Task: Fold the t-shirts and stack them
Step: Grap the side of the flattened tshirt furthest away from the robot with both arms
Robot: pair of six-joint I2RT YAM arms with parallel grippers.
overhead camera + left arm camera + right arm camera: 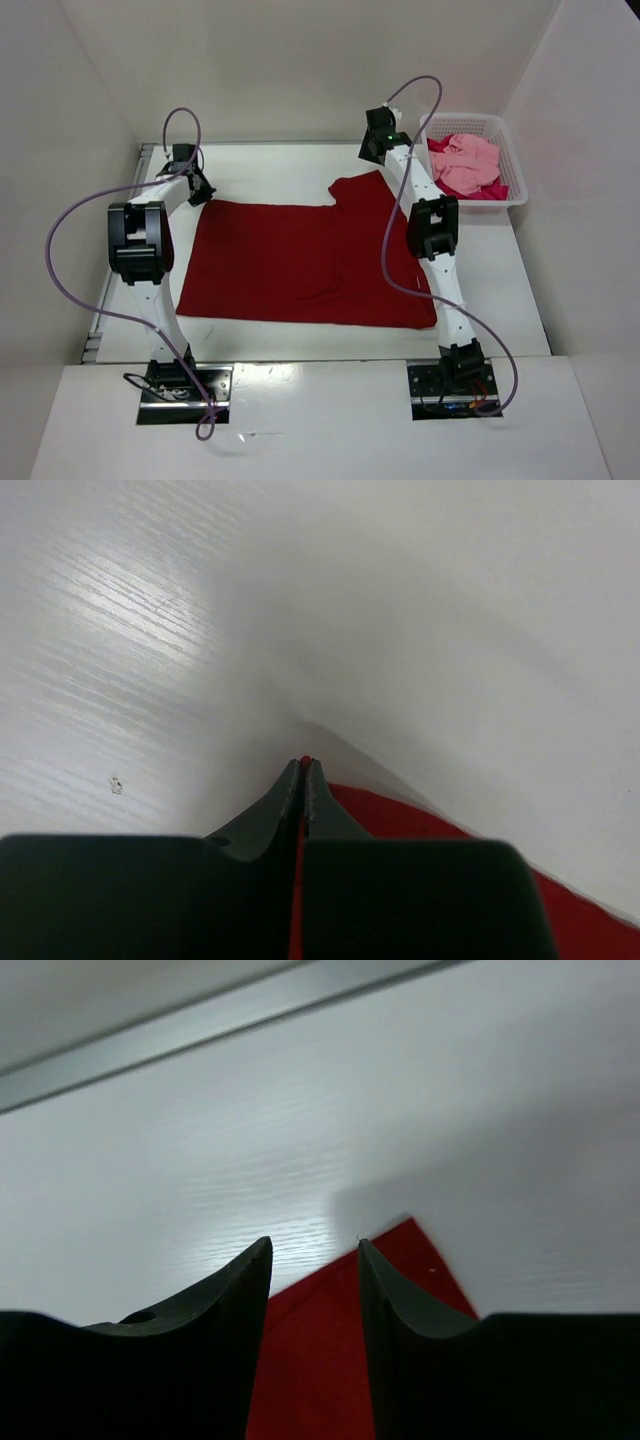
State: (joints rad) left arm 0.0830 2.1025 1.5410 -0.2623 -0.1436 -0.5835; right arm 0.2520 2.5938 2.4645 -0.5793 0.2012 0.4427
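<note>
My left claw (305,767) is closed, pinching the far left corner of the dark red cloth t-shirt (300,265) spread flat on the white table (270,165), while my right claw (312,1245) stands open over its far right corner, gripping nothing. My right arm (432,225) crosses the shirt's right edge, and beside it the white plastic mesh basket (515,175) holds the light pink shirt (468,160) atop the crimson-magenta shirt (495,190).

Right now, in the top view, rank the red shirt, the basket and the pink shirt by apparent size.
Largest: red shirt, spread flat.
Then: basket.
Smallest: pink shirt, bunched inside the basket, so its full size is hidden.
</note>
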